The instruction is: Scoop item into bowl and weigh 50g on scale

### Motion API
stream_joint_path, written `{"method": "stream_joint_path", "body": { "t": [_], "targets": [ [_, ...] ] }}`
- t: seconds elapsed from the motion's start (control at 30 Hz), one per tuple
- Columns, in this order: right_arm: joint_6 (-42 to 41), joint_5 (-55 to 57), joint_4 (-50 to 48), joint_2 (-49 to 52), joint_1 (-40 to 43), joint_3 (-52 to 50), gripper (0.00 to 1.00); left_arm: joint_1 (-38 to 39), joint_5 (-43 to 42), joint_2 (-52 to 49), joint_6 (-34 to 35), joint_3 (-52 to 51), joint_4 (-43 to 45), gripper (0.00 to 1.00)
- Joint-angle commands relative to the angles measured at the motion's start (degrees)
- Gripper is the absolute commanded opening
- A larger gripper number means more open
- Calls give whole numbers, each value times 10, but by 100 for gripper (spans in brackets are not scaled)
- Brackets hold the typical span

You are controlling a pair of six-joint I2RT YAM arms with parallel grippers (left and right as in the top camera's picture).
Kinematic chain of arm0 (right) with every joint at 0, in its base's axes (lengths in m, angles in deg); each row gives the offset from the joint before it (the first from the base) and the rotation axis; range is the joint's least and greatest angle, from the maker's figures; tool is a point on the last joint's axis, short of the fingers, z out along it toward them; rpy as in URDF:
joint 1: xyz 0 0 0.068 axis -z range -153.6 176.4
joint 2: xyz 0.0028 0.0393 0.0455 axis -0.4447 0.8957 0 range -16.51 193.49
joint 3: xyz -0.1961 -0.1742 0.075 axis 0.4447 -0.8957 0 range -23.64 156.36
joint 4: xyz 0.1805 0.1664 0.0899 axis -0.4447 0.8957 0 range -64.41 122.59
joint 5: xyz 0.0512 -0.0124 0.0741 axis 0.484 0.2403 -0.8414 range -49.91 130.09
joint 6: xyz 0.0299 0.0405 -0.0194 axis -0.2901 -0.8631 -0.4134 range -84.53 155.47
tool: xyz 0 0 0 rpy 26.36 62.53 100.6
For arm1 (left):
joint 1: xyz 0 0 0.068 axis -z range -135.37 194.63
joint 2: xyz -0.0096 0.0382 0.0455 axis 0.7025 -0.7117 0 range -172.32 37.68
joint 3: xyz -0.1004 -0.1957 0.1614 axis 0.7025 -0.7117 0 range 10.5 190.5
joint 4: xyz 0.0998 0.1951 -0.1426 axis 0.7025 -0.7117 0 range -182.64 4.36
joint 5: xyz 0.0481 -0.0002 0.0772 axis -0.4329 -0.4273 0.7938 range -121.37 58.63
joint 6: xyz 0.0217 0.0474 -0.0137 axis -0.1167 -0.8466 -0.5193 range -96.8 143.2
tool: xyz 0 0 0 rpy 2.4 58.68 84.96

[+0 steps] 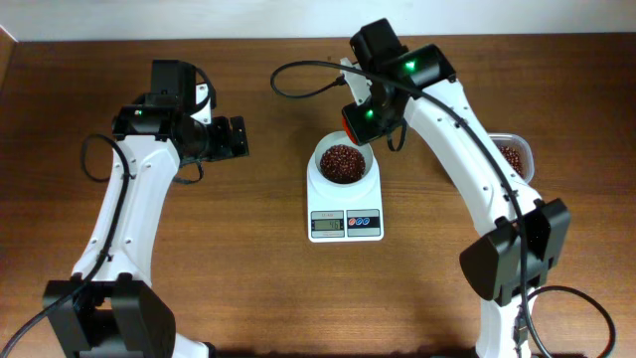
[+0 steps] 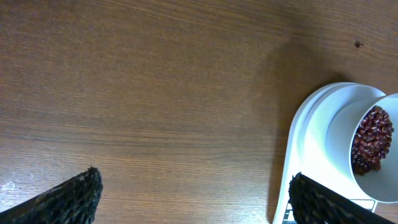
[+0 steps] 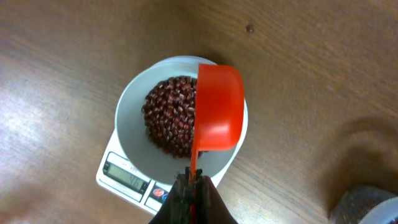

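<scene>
Beans (image 3: pixel 169 117) fill the bowl (image 3: pixel 129 124) on the scale (image 1: pixel 345 213) — right claw (image 3: pixel 191 190) clamps the scoop (image 1: pixel 350 125) at its 12 o'clock, left claw (image 2: pixel 196 190) gapes empty — target weight unconfirmed.

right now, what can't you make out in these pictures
- reading on the scale: digits too small overhead, blurred in the right wrist view, cut off at the bottom edge of the left wrist view
- red scoop: its inside is turned from the right wrist camera, so whether it is empty is hidden
- clear tub: mostly covered by the right arm overhead
- bowl: cut by the left wrist view's right edge
</scene>
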State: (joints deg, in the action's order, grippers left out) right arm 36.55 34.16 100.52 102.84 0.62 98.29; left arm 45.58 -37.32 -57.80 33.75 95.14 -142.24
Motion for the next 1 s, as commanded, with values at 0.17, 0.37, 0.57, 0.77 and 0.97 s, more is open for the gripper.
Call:
{"method": "stream_joint_path", "body": {
  "t": [0.17, 0.37, 0.57, 0.77, 0.97],
  "targets": [
    [-35, 145, 59, 1, -70, 53, 4, 1, 2, -4, 1, -2, -1, 99],
    [-74, 195, 61, 1, -26, 53, 4, 1, 2, -4, 1, -2, -1, 99],
    [-139, 158, 152, 1, 171, 53, 4, 1, 2, -4, 1, -2, -1, 99],
    [-166, 156, 151, 1, 303, -17, 4, 1, 2, -4, 1, -2, -1, 99],
    [-166, 156, 27, 1, 310, -170, 4, 1, 2, -4, 1, -2, -1, 99]
  ]
}}
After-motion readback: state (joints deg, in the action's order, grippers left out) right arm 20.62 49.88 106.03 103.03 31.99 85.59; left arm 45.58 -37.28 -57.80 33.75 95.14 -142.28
